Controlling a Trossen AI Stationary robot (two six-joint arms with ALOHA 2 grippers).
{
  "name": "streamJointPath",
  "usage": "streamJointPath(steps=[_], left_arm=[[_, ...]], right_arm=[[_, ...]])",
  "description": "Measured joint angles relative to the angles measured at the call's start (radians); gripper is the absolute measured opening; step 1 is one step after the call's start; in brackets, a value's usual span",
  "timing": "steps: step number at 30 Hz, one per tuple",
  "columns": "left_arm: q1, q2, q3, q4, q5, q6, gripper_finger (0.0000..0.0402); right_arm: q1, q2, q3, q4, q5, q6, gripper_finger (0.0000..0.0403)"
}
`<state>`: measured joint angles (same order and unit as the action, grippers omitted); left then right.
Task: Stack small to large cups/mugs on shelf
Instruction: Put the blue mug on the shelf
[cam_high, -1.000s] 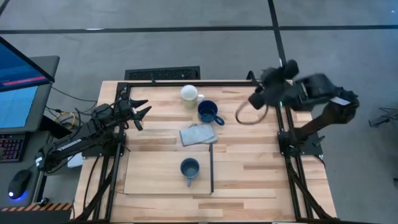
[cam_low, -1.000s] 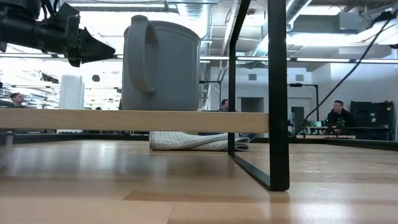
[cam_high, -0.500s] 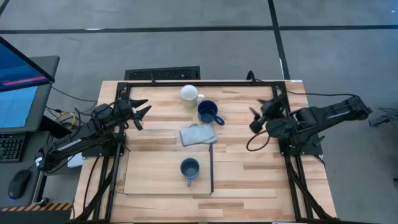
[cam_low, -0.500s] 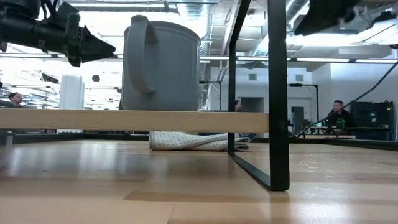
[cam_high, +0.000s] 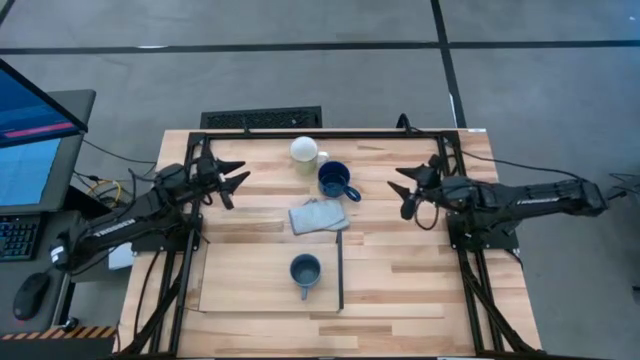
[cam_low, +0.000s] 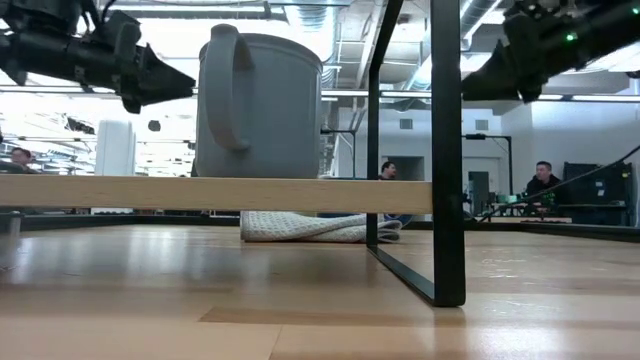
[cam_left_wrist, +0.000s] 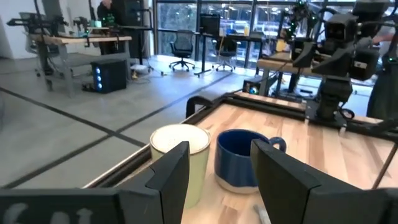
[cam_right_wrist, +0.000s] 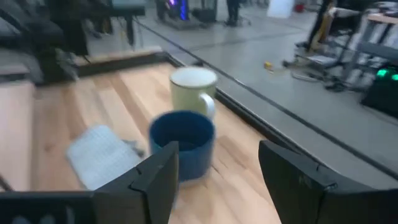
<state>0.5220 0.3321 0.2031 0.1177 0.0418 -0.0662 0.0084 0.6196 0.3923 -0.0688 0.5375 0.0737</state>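
A small slate grey-blue mug (cam_high: 304, 270) stands upright on the pale plywood shelf (cam_high: 240, 280) near the table's front; it looms large in the low view (cam_low: 260, 105). A dark navy mug (cam_high: 335, 180) and a cream-white mug (cam_high: 304, 152) stand upright on the tabletop toward the far edge, cream left of navy in the left wrist view, navy (cam_left_wrist: 242, 158) (cam_right_wrist: 181, 143) in front of cream (cam_left_wrist: 181, 155) (cam_right_wrist: 193, 90) in the right wrist view. My left gripper (cam_high: 234, 182) is open and empty, left of the two mugs. My right gripper (cam_high: 402, 192) is open and empty, right of the navy mug.
A grey folded cloth (cam_high: 318, 215) lies on the tabletop between the two far mugs and the shelf. A thin black strip (cam_high: 340, 270) runs along the shelf's right edge. Black frame rails (cam_high: 330, 133) border the table. People sit in the room beyond (cam_low: 542, 185).
My right arm has swung down from above the far right corner and stretched toward the table's middle; its gripper now hovers well above the table, right of the navy mug. My left gripper has edged slightly toward the far mugs. The mugs and cloth have kept still.
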Motion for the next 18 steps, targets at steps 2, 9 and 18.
streamJointPath(steps=[2,9,18], left_arm=[[0.0,0.056,0.0,0.056,0.0,-0.006,0.0163],[0.0,0.272,0.056,0.159,0.071,-0.008,0.0163],[-0.006,0.601,0.379,-0.03,0.091,-0.01,0.0163]], right_arm=[[-0.01,-0.039,-0.039,0.044,-0.025,-0.015,0.0244],[-0.015,-0.14,-0.154,0.138,-0.053,-0.038,0.0244],[-0.015,-0.177,-0.209,0.167,-0.049,0.005,0.0244]])
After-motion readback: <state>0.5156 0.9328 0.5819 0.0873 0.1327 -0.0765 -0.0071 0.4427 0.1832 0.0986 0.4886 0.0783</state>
